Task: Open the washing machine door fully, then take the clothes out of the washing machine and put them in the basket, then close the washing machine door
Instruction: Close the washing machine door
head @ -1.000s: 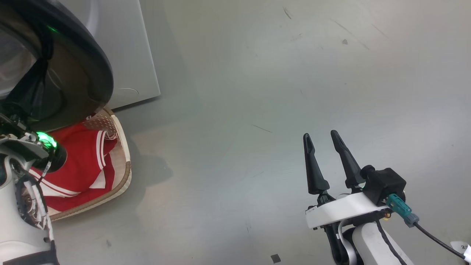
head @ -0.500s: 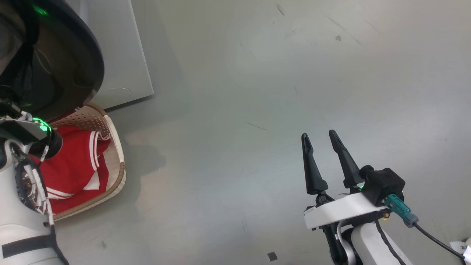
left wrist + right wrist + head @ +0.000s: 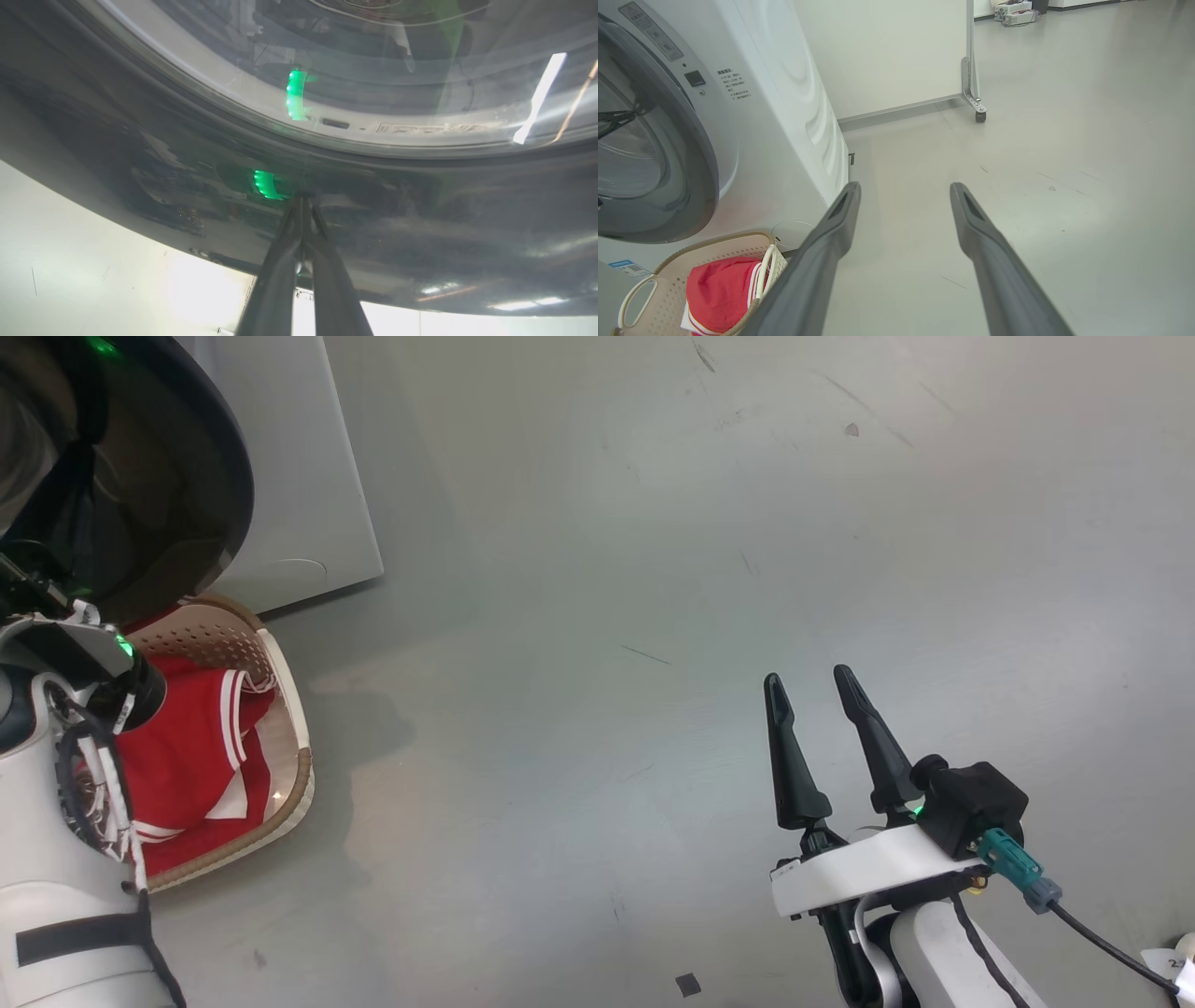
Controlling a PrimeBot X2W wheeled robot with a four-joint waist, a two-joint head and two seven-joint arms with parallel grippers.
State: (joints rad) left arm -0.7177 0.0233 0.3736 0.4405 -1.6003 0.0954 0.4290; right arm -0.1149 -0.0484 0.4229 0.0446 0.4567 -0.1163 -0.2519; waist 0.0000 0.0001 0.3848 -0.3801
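The left hand (image 3: 303, 200) is pinched narrow, its two fingers pressed together and holding nothing, their tips against the glossy black rim of the washing machine door (image 3: 420, 224) just below the glass window. The red and white clothes (image 3: 187, 747) lie in the cream basket (image 3: 303, 775), which sits on the floor (image 3: 607, 616) close in front of the white washing machine (image 3: 784, 140), on the left. The right hand (image 3: 808, 681) hangs well apart on the right over bare floor, its fingers spread wide and empty.

The basket (image 3: 301, 775) — partly hidden behind the left arm (image 3: 56, 896).
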